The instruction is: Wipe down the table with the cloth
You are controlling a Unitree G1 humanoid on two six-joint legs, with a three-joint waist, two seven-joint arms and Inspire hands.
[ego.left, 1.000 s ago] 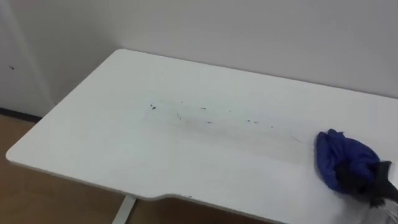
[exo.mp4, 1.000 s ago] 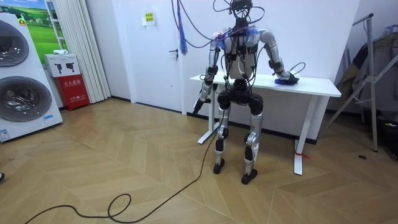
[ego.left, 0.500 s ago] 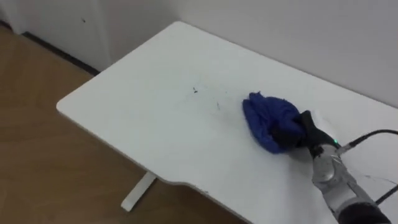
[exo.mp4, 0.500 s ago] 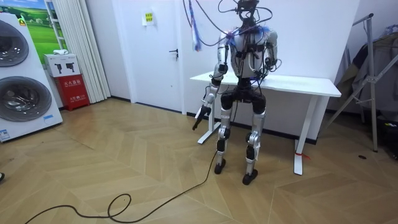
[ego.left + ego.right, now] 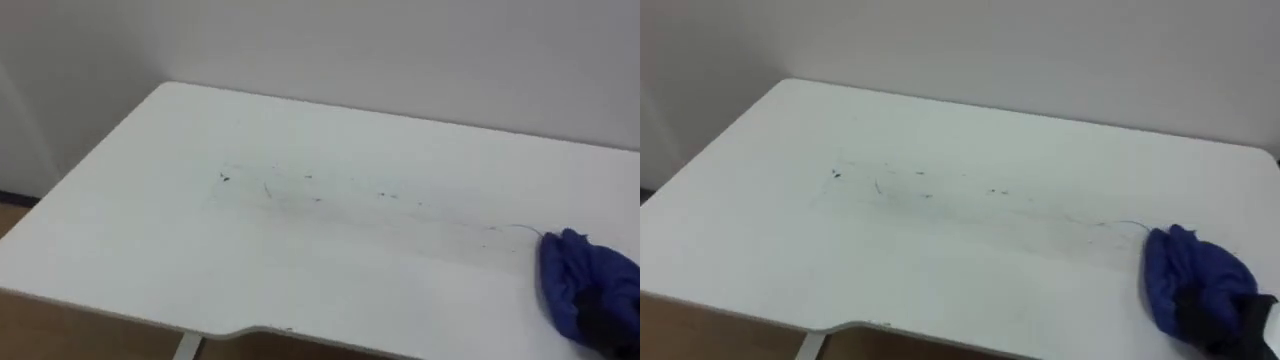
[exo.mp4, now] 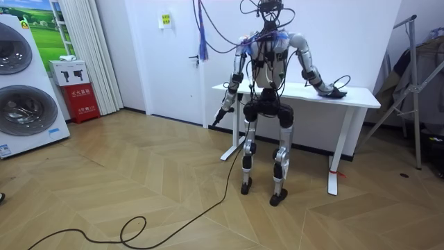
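Note:
A white table [image 5: 150, 250] stands against a wall, and I stand at its front edge in the room view. A line of small dark marks [image 5: 300, 185] runs across its middle. A crumpled blue cloth [image 5: 580, 280] lies at the right end of the top, to the right of the marks. My right hand [image 5: 1225, 322], dark, rests on the near side of the cloth with its fingers curled into it. In the room view my right arm reaches out to the room view's right over the table [image 6: 361, 97]. My left hand [image 6: 223, 111] hangs beside the table's other end.
The table's front edge [image 5: 240, 330] has a shallow cut-out, with wooden floor below it. In the room view, washing machines [image 6: 21, 83] and a red box [image 6: 82, 101] stand far off at the left. A metal rack [image 6: 416, 90] stands at the right.
Half a second ago the cloth was by the marks at mid table, under my right hand. It has since swept back to the right end. My body turned, and the view shifted with it.

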